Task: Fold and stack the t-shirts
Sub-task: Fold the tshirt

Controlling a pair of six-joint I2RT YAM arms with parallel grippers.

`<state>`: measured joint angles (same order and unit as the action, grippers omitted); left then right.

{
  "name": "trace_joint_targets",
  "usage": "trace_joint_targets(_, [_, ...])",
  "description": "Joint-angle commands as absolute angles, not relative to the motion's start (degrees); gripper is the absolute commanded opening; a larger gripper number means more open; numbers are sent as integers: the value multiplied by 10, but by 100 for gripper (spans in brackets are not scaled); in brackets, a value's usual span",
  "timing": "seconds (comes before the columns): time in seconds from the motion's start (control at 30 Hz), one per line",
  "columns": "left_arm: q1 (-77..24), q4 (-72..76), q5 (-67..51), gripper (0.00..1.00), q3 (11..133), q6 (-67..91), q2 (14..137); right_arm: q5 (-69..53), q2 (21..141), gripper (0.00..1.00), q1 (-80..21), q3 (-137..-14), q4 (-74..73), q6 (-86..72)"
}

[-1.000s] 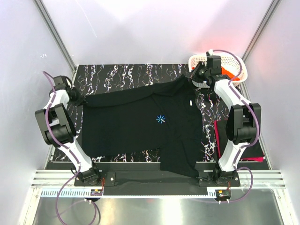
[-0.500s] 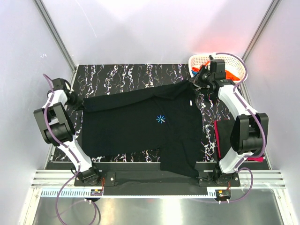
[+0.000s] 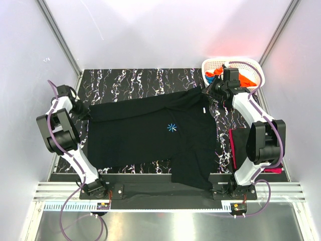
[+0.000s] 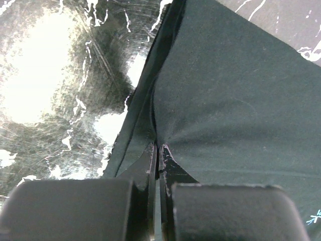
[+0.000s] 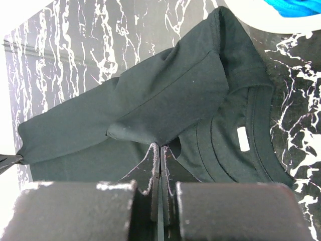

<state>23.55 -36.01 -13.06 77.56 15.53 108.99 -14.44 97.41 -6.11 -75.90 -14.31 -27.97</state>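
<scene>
A large black t-shirt point(image 3: 150, 135) with a small blue starburst mark point(image 3: 172, 127) lies spread across the dark marbled table point(image 3: 130, 80). My left gripper point(image 3: 84, 112) is shut on its left edge, and the left wrist view shows black cloth point(image 4: 225, 100) pinched between the tips of that gripper point(image 4: 158, 148). My right gripper point(image 3: 210, 92) is shut on a fold of the shirt's far right corner near the collar. In the right wrist view the cloth point(image 5: 165, 95) rises into the closed tips of this gripper point(image 5: 161, 146), and the white neck label point(image 5: 243, 138) shows.
A white lattice basket point(image 3: 257, 68) stands at the far right corner with orange point(image 3: 246, 79) and blue point(image 3: 209, 76) t-shirts in it. A flat magenta and black pile point(image 3: 234, 145) lies on the right, partly under the right arm. White walls enclose the table.
The right arm's elbow has swung out to the right and its gripper has shifted slightly nearer with the shirt corner. The left gripper has barely moved.
</scene>
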Motion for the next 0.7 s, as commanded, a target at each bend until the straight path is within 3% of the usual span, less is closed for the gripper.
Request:
trace_joint_targets(0.0, [243,-355,-115,0,787,142,1101,-133,970,0,-62,-757,-133,-265])
trace_joint_targets(0.67, [252,-351,-80,0,804,143,1123,-148,953,0,-62,-734,-143,-279])
